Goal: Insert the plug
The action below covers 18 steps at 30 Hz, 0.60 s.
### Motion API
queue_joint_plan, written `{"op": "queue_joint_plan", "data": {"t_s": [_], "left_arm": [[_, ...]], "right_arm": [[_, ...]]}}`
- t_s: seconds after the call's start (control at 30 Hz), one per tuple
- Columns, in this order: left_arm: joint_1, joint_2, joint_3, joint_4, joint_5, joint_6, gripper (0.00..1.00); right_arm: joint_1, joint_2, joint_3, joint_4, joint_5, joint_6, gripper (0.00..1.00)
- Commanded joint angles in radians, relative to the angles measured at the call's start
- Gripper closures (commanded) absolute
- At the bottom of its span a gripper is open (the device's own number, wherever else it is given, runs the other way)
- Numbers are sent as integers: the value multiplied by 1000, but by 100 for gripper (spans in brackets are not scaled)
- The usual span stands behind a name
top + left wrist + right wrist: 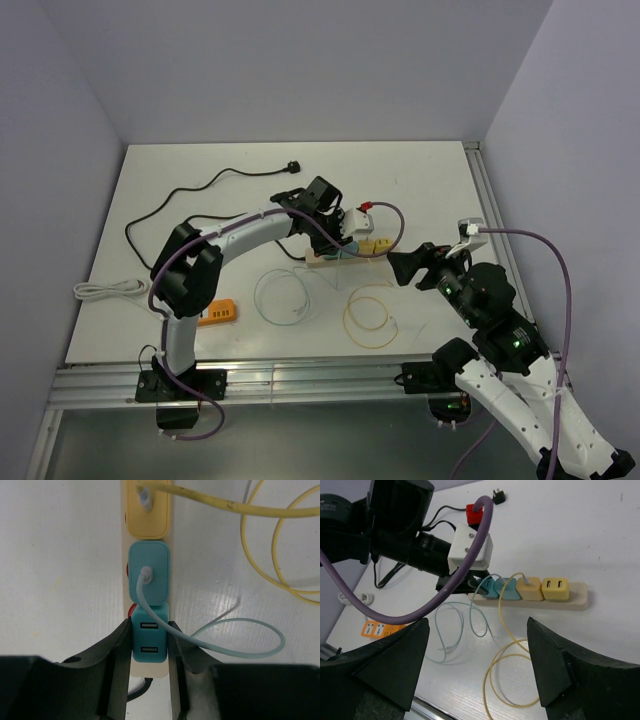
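Observation:
A beige power strip (145, 672) lies on the white table, also seen in the top view (345, 256) and the right wrist view (577, 602). On it sit a yellow plug (147, 510) with a yellow cable, a teal plug (149, 572) with a teal cable, and a teal two-port USB plug (150, 642) over the end socket. My left gripper (150, 625) is shut on the sides of that teal USB plug. My right gripper (476, 625) is wide open and empty, hovering to the right of the strip (410, 268).
A second yellow USB plug (555, 588) sits at the strip's far end. A teal cable loop (280, 295) and a yellow cable loop (368, 320) lie in front of the strip. A black cord and plug (291, 167), a white cable bundle (105, 290) and an orange power strip are on the left.

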Motion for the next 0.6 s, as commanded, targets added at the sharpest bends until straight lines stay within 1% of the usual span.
{"op": "queue_joint_plan", "data": {"t_s": [0.0,0.03,0.17,0.27,0.37,0.47,0.53,0.57], "left_arm": [[9,95,-38,38,-75,49,100],[8,96,-41,32,-73,46,100],[14,79,-122,52,-61,25,100],[20,87,-154,49,-53,11,100],[21,92,-158,59,-61,-9,100],[29,75,-127,65,-58,-30,98],[55,49,-113,61,-23,-38,89],[63,37,-113,64,-13,-40,75]], "right_arm": [[-8,-40,-4,38,69,17,14],[-8,-46,-3,33,74,15,12],[-7,-77,0,20,97,8,11],[-8,-79,-1,21,94,6,11],[-8,-73,0,16,86,5,11],[-8,-76,0,12,90,-2,11],[-8,-82,3,7,93,-2,11],[-7,-83,5,6,94,-3,11]]}}
